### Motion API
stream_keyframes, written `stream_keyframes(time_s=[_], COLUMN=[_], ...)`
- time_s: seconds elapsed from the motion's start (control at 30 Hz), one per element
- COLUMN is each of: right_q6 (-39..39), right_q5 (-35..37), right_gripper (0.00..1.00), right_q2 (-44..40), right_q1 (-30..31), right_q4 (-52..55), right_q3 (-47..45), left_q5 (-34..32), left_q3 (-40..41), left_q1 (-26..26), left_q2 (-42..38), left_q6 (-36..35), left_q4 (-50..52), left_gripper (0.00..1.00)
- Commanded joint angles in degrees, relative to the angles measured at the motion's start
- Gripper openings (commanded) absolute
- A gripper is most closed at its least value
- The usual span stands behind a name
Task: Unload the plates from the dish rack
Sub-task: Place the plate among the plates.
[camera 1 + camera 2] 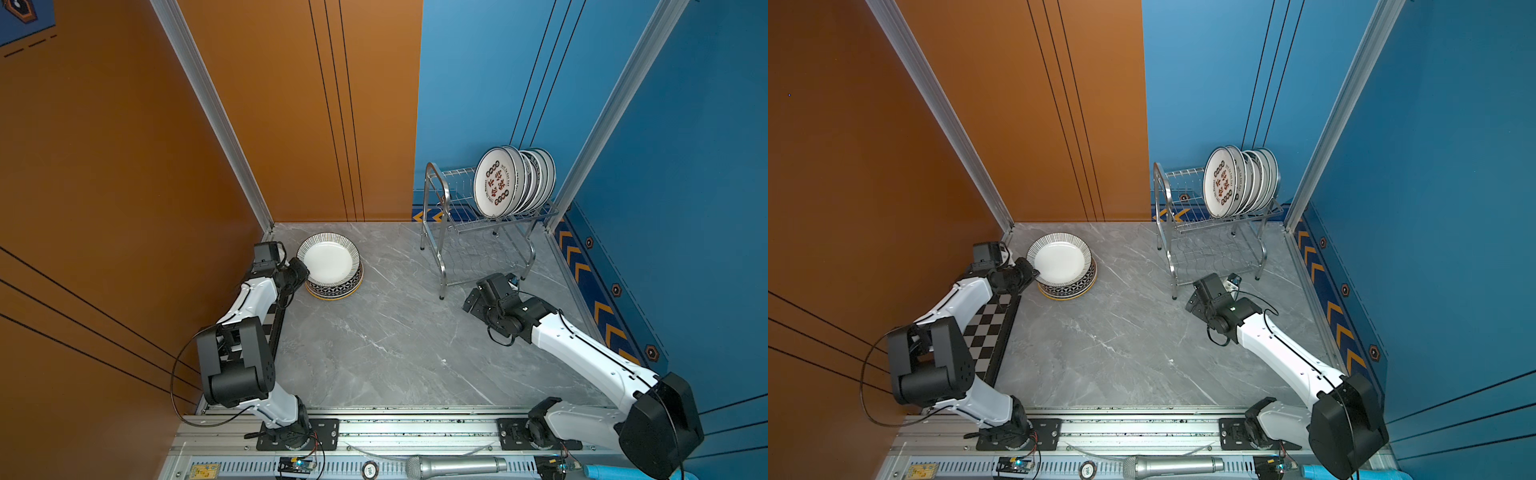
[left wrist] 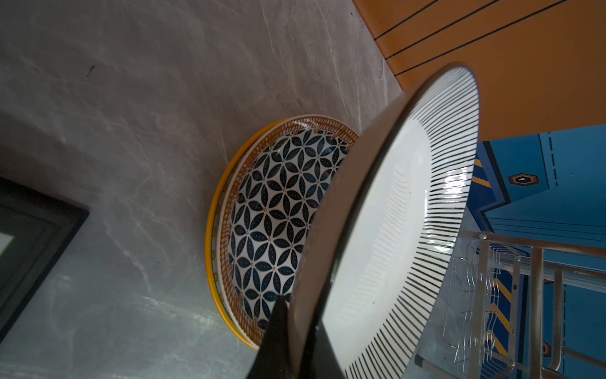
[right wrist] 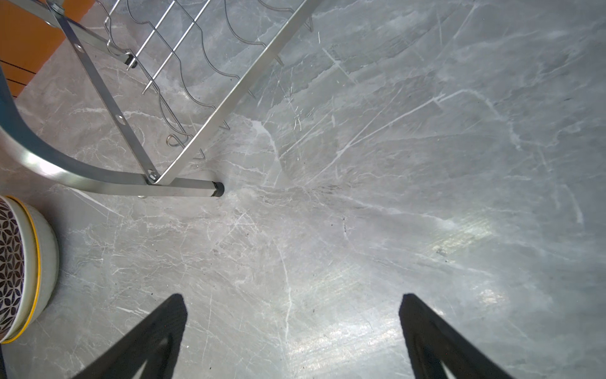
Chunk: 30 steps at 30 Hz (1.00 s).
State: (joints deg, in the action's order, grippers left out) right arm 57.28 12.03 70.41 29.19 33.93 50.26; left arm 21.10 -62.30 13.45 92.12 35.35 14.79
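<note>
Found left gripper [image 1: 302, 272] clamped on the near rim of the striped plate [image 1: 331, 258], held roughly level just above the stack [image 1: 337, 291] at the far left corner of the table [image 1: 395, 340]. Noted, in the left wrist view, a clear gap down to the flower-patterned plate [image 2: 278, 223] topping that stack. Judged the set-down a nearly straight drop, with the held plate over the stack and shifted slightly toward the back wall. Found right gripper [image 3: 292, 298] empty, fingers wide apart, low beside a front leg of the dish rack [image 1: 444, 257]. Counted roughly five or six plates [image 1: 496, 183] standing on edge on the upper tier, faces toward the arched end, up and beyond the right fingers. Reckoned the right arm far nearer to them.
</note>
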Motion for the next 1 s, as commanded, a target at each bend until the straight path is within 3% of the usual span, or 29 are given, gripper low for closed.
stream_keyframes(time_s=[0.0, 0.33, 0.97], right_q6=[-2.08, -2.17, -3.58], right_q5=[0.09, 1.90, 0.80], right_gripper=[1.00, 1.00, 1.00], right_q2=[0.84, 0.32, 0.26], right_q1=[-0.10, 1.04, 2.10], right_q4=[2.80, 2.54, 0.87], right_q3=[0.45, 0.72, 1.32], left_q5=[3.42, 3.06, -1.27], left_q3=[-3.04, -5.85, -7.31], left_q1=[-0.09, -1.66, -2.11], left_q2=[0.78, 6.73, 9.97], left_q6=[-0.82, -1.66, -3.17], left_q4=[-4.94, -4.50, 2.66], left_gripper=[0.00, 0.00, 0.02])
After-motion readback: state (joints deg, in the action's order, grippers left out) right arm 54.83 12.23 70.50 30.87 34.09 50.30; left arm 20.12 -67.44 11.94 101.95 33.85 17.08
